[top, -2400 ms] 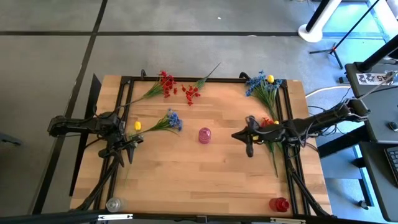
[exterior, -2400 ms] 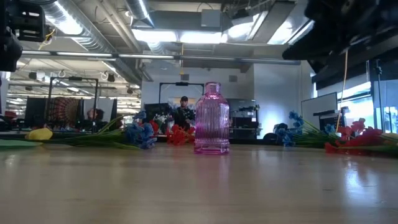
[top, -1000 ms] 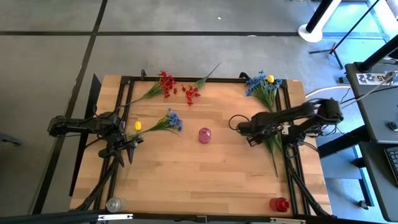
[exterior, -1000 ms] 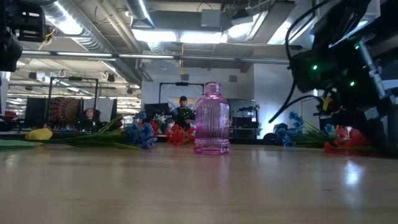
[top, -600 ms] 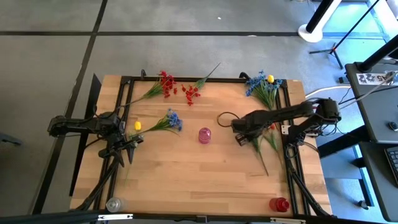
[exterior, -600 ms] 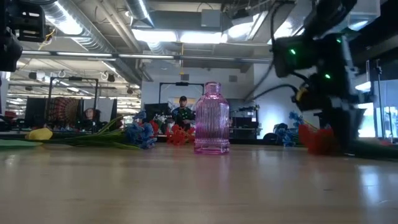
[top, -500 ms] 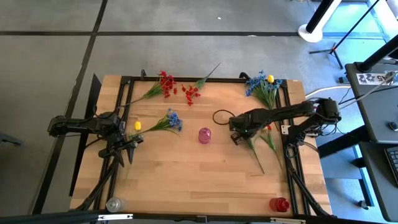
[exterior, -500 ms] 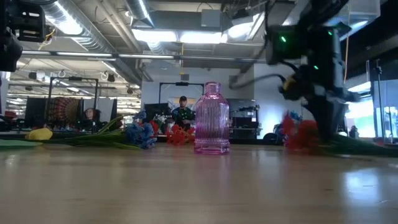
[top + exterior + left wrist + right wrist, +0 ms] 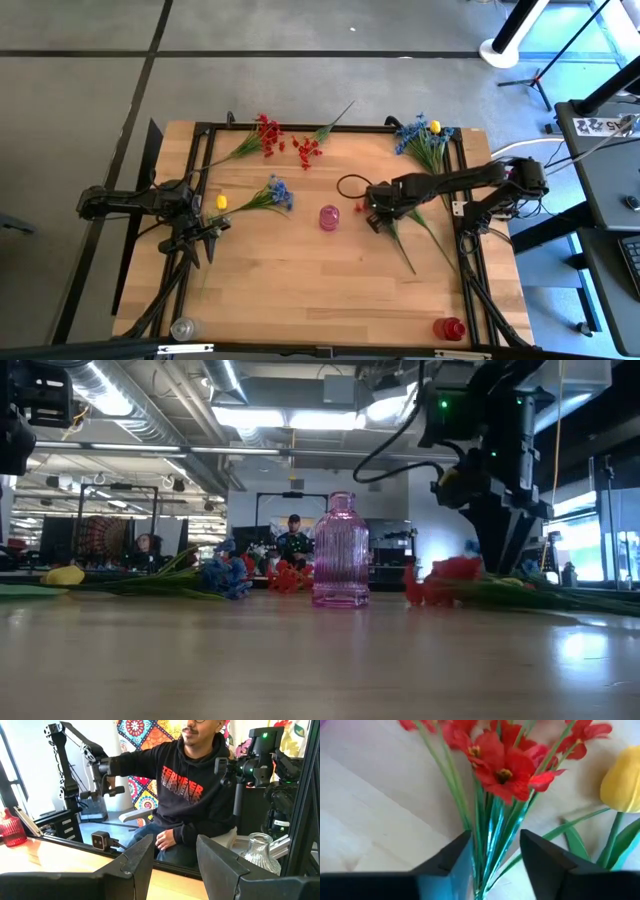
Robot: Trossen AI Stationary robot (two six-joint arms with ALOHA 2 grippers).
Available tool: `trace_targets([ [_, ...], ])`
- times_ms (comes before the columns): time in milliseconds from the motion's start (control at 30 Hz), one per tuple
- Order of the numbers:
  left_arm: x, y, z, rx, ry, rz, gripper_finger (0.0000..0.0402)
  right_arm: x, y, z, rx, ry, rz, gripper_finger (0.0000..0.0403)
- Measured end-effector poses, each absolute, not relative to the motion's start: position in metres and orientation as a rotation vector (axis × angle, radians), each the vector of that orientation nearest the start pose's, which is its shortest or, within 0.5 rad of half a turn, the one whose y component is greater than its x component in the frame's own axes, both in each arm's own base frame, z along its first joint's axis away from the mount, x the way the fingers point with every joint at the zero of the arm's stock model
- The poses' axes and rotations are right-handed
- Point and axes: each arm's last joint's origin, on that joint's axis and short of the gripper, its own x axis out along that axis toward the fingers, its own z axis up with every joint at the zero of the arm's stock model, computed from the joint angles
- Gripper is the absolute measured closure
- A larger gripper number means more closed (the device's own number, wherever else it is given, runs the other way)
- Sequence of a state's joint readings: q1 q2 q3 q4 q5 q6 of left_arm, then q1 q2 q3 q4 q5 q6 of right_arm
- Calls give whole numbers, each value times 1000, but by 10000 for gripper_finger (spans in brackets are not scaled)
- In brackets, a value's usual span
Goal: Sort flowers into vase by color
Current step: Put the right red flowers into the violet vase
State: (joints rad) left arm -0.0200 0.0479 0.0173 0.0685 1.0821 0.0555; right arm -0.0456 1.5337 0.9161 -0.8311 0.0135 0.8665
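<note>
The right arm is sweeping in from the table's right edge toward the middle, dragging a red sprig (image 9: 362, 207) with it, so that the blossoms which were lying out by the rail are now sitting just beside the pink glass vase (image 9: 329, 217). The right gripper (image 9: 378, 214) has the bundle of green stems between its part-open fingers, the red blossoms (image 9: 502, 767) fanning out just past the fingertips and a yellow tulip head (image 9: 621, 780) showing alongside (whether it is between the fingers too I cannot tell). In the low view the sprig (image 9: 440, 582) is lying almost flat, its blooms pointing at the vase (image 9: 341, 551) and its long stem (image 9: 412, 235) trailing back across the wooden table (image 9: 300, 290). That is where trouble could be brewing: the vase's neck is narrow and the sprig is arriving blossom-first and low, so a further push could be nudging the light bottle sideways or tipping it, and the trailing stem could be snagging on the blue flowers (image 9: 425, 145) behind. The left gripper (image 9: 203, 239) is waiting with its fingers spread near the left edge, beside the blue sprig (image 9: 272, 193) and the yellow bud (image 9: 221, 202).
</note>
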Motion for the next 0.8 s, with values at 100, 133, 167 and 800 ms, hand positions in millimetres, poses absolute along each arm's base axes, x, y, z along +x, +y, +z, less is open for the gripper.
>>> trace_targets([
  [100, 84, -27, 172, 70, -65, -1101, 257, 252, -12, 167, 730, 1338, -669, 213],
  [133, 84, -27, 172, 70, -65, -1101, 257, 251, -12, 162, 729, 1341, -670, 212],
  [167, 84, -27, 172, 70, -65, -1101, 257, 250, -12, 157, 727, 1343, -670, 211],
  [800, 84, -27, 172, 70, -64, -1101, 257, 270, -14, 232, 684, 957, -500, 366],
])
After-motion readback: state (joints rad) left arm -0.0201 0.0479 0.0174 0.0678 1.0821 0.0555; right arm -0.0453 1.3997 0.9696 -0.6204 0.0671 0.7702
